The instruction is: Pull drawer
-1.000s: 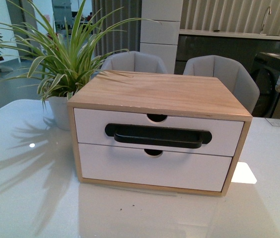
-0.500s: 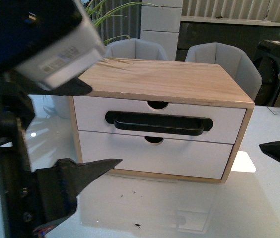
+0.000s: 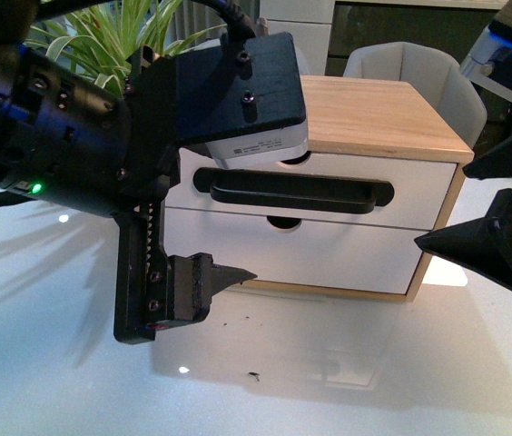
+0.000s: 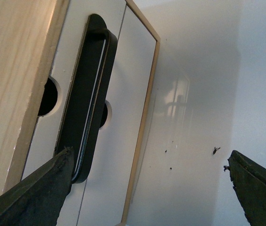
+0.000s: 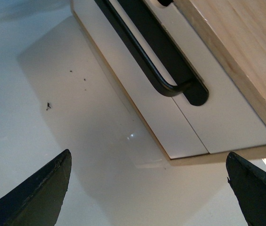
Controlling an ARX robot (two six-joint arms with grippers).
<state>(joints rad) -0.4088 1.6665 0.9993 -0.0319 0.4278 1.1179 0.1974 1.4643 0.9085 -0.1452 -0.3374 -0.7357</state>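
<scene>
The drawer [image 3: 410, 195] is the upper one in a small wooden cabinet [image 3: 374, 113]; its white front carries a long black bar handle [image 3: 329, 193] and sits flush, shut. My left gripper [image 3: 229, 227] is open in front of the cabinet's left half. One fingertip [image 4: 53, 179] overlaps the handle's [image 4: 88, 99] end, though contact cannot be told, and the other [image 4: 260, 188] is over the table. My right gripper [image 3: 442, 207] is open near the cabinet's right front corner. Its fingers [image 5: 38, 193] are apart from the handle [image 5: 156, 61] and hold nothing.
Below is a plain white drawer front [image 3: 329, 254] without a handle. A spider plant [image 3: 102, 36] stands behind the cabinet's left side, and a grey chair [image 3: 410, 68] behind it. The glossy white table [image 3: 56, 363] carries a few dark specks [image 3: 253, 373].
Both arms have come into view and closed on the cabinet, the left one now covering its left front. The drawer stays shut.
</scene>
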